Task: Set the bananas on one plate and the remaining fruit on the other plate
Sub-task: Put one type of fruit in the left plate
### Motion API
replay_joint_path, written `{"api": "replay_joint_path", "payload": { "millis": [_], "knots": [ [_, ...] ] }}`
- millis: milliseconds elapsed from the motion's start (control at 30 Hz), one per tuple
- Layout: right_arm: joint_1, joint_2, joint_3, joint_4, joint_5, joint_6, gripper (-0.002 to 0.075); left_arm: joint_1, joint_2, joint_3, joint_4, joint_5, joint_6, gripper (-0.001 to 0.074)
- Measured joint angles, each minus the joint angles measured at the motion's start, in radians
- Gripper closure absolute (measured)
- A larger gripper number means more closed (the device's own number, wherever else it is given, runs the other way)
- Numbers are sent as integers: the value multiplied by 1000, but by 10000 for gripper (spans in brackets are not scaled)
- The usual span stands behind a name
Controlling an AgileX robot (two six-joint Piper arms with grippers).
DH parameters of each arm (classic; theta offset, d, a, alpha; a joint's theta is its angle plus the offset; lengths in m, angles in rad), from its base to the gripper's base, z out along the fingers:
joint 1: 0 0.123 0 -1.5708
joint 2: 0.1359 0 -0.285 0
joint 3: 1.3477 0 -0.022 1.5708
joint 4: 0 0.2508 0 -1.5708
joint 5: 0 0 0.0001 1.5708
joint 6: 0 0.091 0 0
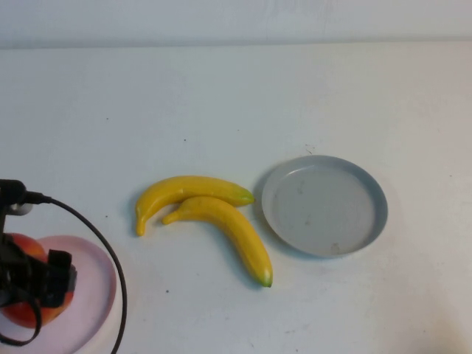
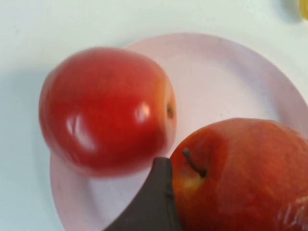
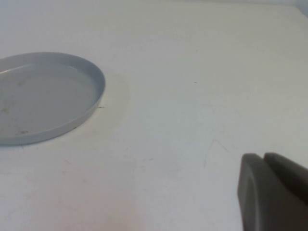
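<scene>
Left gripper (image 1: 33, 284) sits low over the round pale pink translucent plate (image 1: 96, 276) at the near-left corner of the white counter (image 1: 236, 103). Jaws spread wide, nothing clamped. In left wrist view one dark finger (image 2: 154, 202) pokes in between two shiny red apples, touching the nearer red apple w/ dark stem (image 2: 245, 178); the other round red apple (image 2: 106, 110) lies just beside it, both on the pink plate. In high view only parts of both apples show under the arm.

Two curved glossy yellow bananas w/ greenish tips lie on the counter mid-scene, touching each other: upper banana (image 1: 188, 193), lower banana (image 1: 230, 230). Not on any plate. Round grey-blue plate w/ raised rim & scuff marks (image 1: 324, 206) is just right of them, w/ nothing on it.

Right gripper (image 3: 272, 192) out of high view; its wrist view shows it above bare counter, well apart from the grey-blue plate. Fingers pressed together, holding nothing.
</scene>
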Motion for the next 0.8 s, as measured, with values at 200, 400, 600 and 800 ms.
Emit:
{"api": "replay_joint_path", "payload": {
  "millis": [200, 400, 600, 800],
  "knots": [
    [0, 0, 0, 4, 1, 0, 743, 0, -16, 5, -23, 0, 26, 65],
    [0, 0, 0, 9, 2, 0, 743, -2, -15, 5, -19, -9, 38, 69],
    [0, 0, 0, 12, 2, 0, 743, -2, -13, 6, -45, -14, 46, 66],
    [0, 0, 0, 12, 2, 0, 743, -10, -12, 6, -63, 2, 46, 66]
  ]
}}
